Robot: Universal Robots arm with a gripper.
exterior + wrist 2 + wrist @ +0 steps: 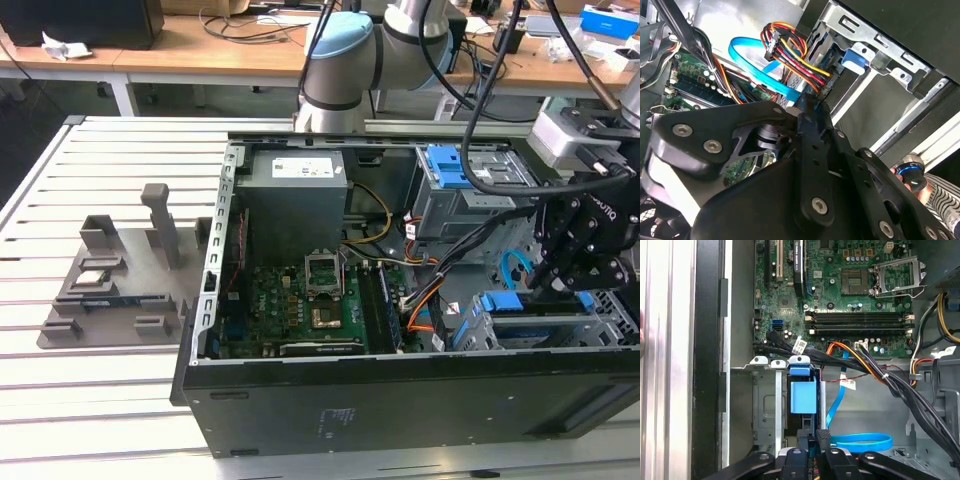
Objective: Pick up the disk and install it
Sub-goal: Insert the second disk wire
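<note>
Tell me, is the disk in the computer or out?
In. The disk stands on edge, its blue frame slotted into the bay inside the case.

open computer case [300, 400] | motherboard [850, 300] inside | grey fixture [110, 285] beside case, exterior view's left

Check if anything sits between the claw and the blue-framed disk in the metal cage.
Nothing visible. In the first wrist view the black claw sits right at the edge of the blue-framed disk, which stands in the grey metal cage. The flat blue cable loops beside the claw, not across.
</note>
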